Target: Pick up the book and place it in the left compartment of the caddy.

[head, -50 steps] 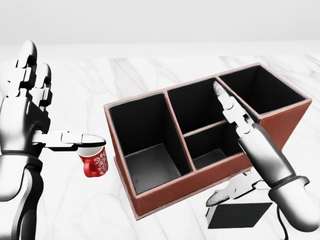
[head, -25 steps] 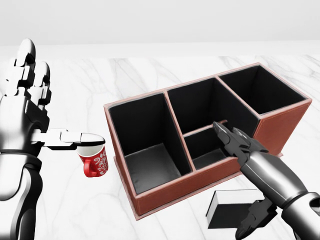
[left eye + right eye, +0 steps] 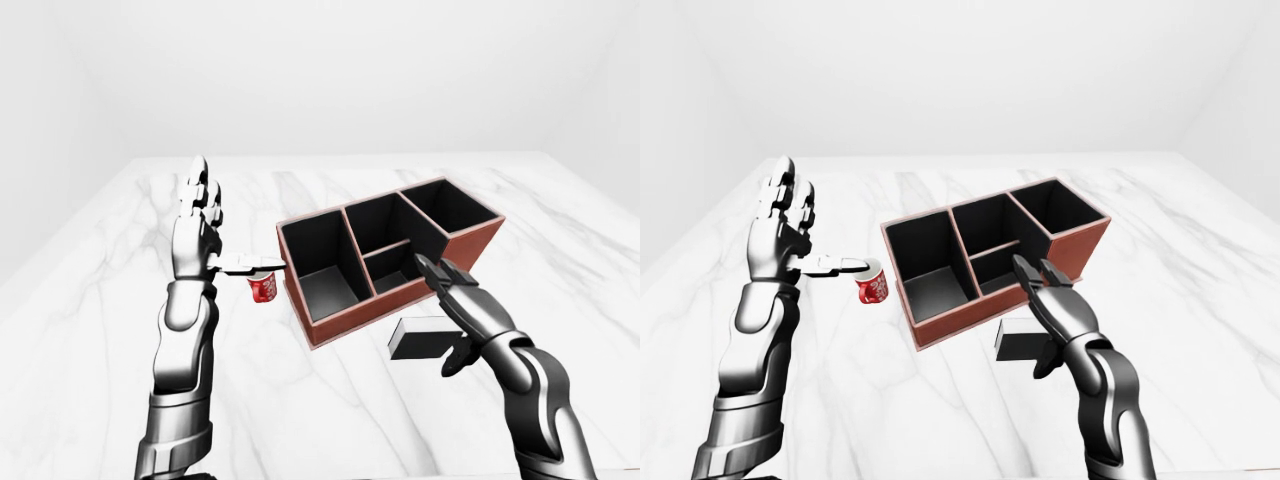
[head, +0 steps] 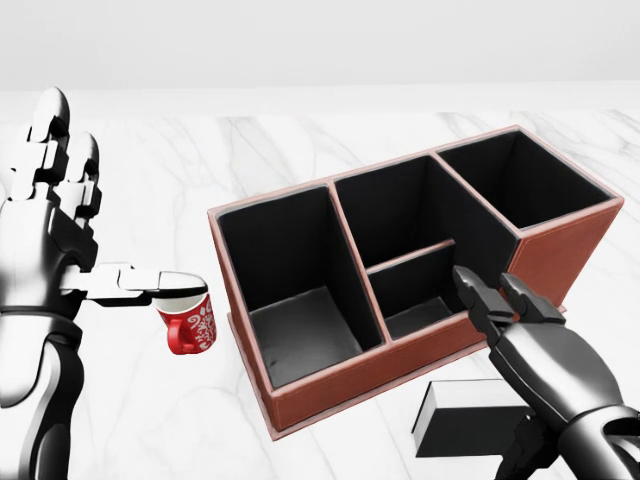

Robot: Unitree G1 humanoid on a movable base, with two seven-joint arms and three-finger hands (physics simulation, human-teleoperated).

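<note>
The book (image 4: 462, 428), flat and black with a white page edge, lies on the marble just below the caddy's long wall. My right hand (image 3: 440, 318) hovers open over the book's right part, fingers (image 4: 470, 285) pointing at the caddy and thumb hanging down beside the book. I cannot tell whether it touches the book. The red-brown caddy (image 4: 340, 382) has black compartments, and its tall left one (image 4: 295, 335) holds nothing. On the left, my left hand (image 3: 235, 222) is raised and open, with its thumb stretched over a red mug (image 4: 190, 322).
The white marble table (image 3: 120, 260) stretches wide on every side of the caddy. The red patterned mug stands a little left of the caddy's left wall. White walls close off the room beyond the table's top edge.
My right hand has drawn back off the caddy's middle compartments and dropped down and right, over the book. The left hand, mug, caddy and book have stayed put.
</note>
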